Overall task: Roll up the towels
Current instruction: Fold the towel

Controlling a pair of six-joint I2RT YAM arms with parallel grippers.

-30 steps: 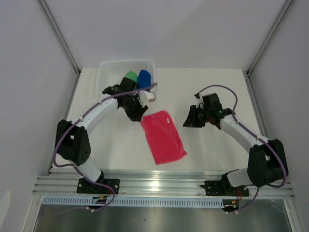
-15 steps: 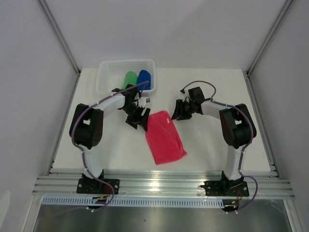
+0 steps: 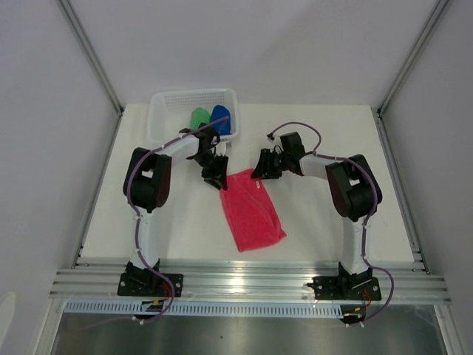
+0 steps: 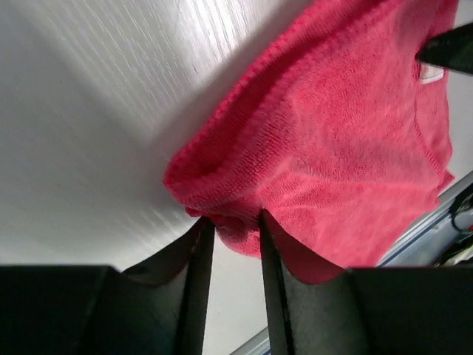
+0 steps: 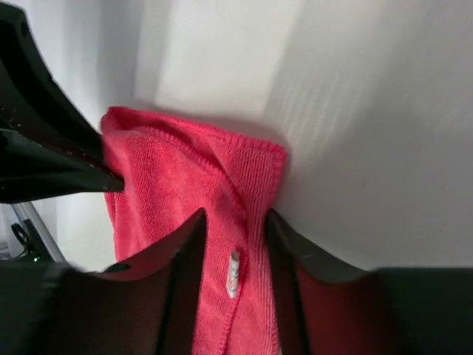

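Towels number three: green towel (image 3: 199, 118) and blue towel (image 3: 220, 117) in the one white mesh basket (image 3: 166, 103), pink-red towel (image 3: 253, 211) flat on the table (image 3: 332, 222). Left gripper (image 3: 216, 180) pinches its far-left corner; right gripper (image 3: 260, 168) straddles the far-right one, grip unclear

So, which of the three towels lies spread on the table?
The pink-red towel; the green towel and the blue towel are rolled up inside the white basket.

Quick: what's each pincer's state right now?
Left pincer: closed on a corner of the pink-red towel.
Right pincer: astride another corner; whether it is gripping cannot be told.
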